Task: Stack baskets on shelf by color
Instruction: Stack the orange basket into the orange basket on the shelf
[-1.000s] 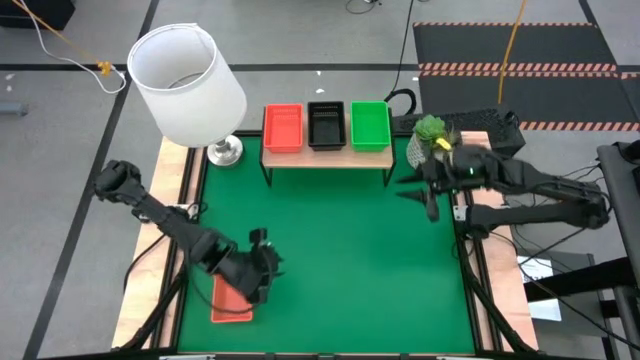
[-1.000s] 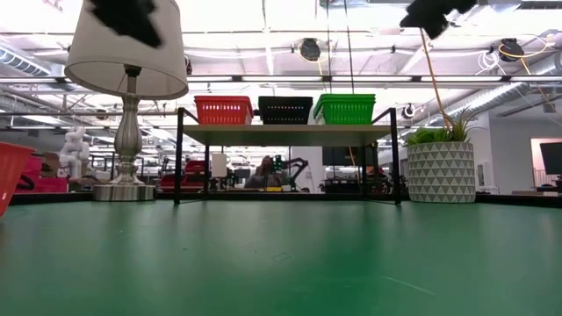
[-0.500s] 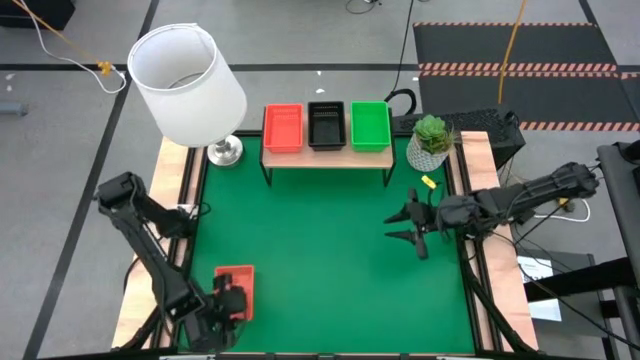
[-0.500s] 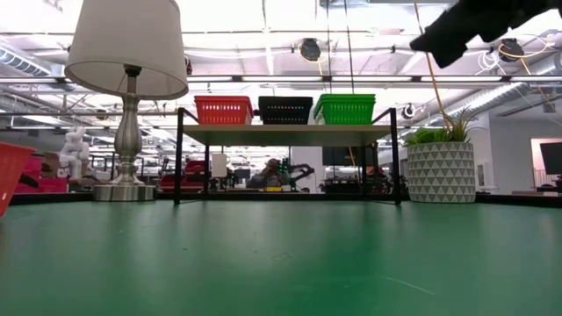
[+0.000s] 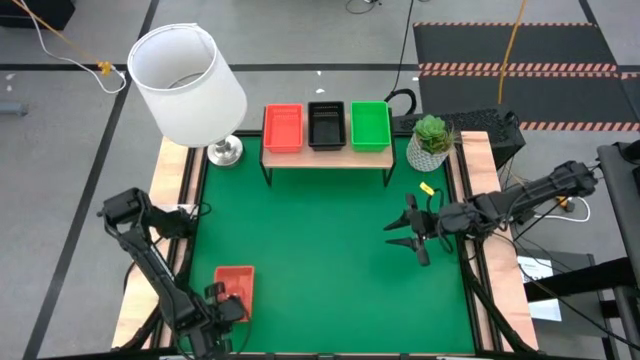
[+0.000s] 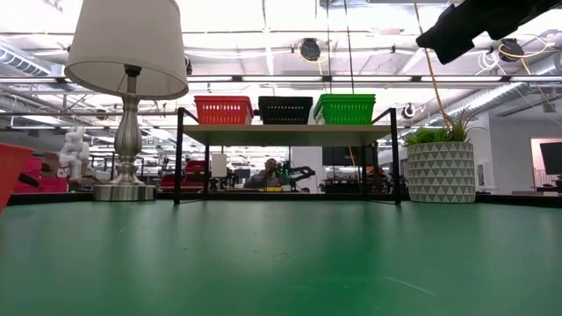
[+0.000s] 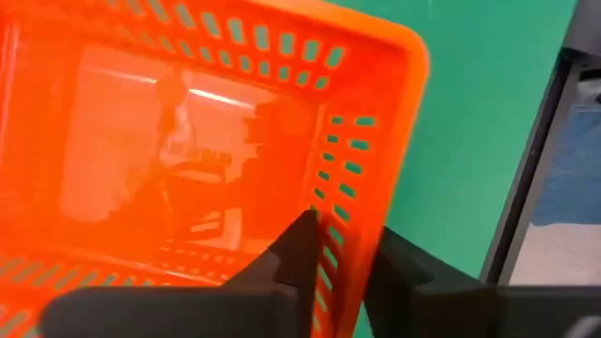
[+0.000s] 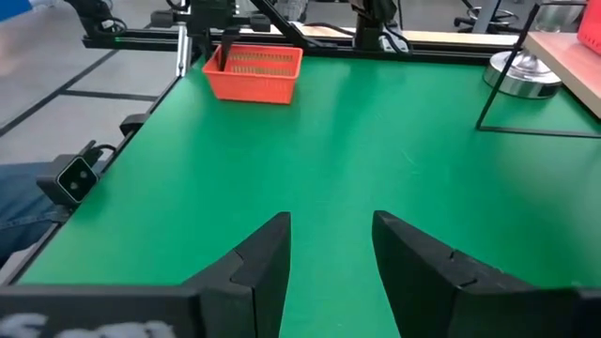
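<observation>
Straddling orange-red basket [image 7: 197, 141] wall, left gripper [image 7: 343, 258]

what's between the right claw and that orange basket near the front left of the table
Nothing: in the high view, only bare green table lies between the right claw and the orange basket.

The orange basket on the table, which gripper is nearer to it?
Left. The left gripper is at the orange basket's near edge; the right gripper hovers far across the table.
</observation>
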Robot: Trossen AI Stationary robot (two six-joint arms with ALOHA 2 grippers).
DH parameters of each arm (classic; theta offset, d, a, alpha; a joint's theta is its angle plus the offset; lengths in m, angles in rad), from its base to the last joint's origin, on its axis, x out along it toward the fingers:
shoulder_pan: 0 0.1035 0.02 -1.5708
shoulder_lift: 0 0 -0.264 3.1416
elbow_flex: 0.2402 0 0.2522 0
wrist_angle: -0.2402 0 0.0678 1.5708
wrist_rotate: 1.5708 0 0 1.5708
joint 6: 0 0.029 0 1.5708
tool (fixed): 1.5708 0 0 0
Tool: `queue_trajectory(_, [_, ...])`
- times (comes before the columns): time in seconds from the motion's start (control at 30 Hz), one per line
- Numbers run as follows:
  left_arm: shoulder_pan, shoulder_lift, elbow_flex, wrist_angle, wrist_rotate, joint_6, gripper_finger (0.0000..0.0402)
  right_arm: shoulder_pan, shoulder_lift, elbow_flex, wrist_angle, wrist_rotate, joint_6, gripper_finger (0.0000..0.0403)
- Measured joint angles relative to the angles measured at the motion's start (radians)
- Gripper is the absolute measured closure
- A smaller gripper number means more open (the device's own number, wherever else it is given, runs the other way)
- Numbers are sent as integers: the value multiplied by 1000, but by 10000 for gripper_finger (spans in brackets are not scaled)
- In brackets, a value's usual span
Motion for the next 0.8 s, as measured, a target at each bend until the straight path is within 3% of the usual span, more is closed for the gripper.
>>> queue_trajectory(0.17, [11, -18, 0, -11, -23, 47, 393, 0, 0, 0, 0, 0, 0, 255])
queue_trajectory(0.43, [41, -19, 0, -81, -37, 141, 396, 0, 0, 0, 0, 5, 0, 255])
queue_trajectory(0.8, [180, -25, -5, -154, -112, 380, 384, 0, 10, 2, -4, 31, -1, 255])
